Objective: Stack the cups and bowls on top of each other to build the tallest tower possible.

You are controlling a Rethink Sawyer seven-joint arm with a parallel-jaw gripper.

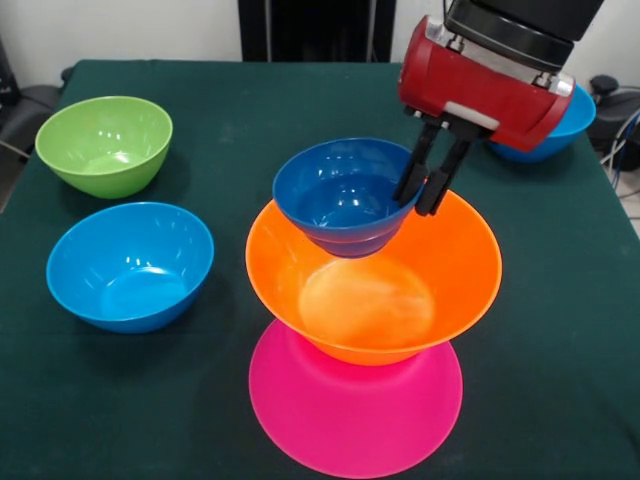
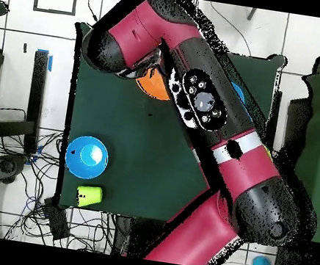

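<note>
Overhead, the arm (image 2: 196,107) hides the tower; end effector (image 1: 428,188) pinches the dark-blue bowl (image 1: 345,197).

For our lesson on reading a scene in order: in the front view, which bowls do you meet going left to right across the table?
Green bowl → blue bowl → dark-blue bowl held by the gripper over the orange bowl → blue bowl at far right.
</note>
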